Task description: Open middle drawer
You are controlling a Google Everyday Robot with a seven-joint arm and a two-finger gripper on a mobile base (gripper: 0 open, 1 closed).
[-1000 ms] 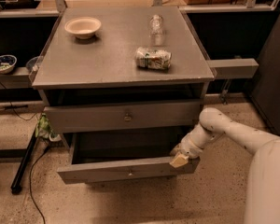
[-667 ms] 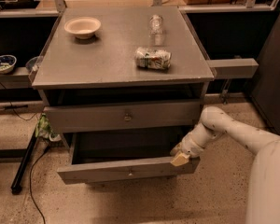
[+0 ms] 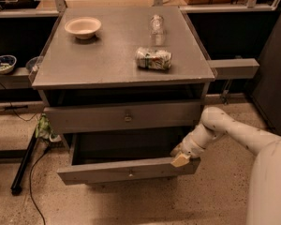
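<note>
One drawer, the middle drawer (image 3: pixel 107 171), stands well out from the cabinet (image 3: pixel 117 64), its inside dark. The gripper (image 3: pixel 181 159) rests at its front's right top corner; the jaws stand about half open. Opening looks almost done, so the next move is a short pull or a clean release.

The grey cabinet (image 3: pixel 107 64) stood on a speckled floor (image 3: pixel 131 203). Its flat top carried three things, none touching another: a pale bowl (image 3: pixel 83 27) upright near the back left corner, a clear bottle (image 3: pixel 156 25) toward the back right, and a green-and-white can (image 3: pixel 153 58) on its side just in front of the bottle. The gripper (image 3: pixel 181 159) was at the right end of the front of the pulled-out middle drawer (image 3: pixel 126 171), below the top's front right corner.
</note>
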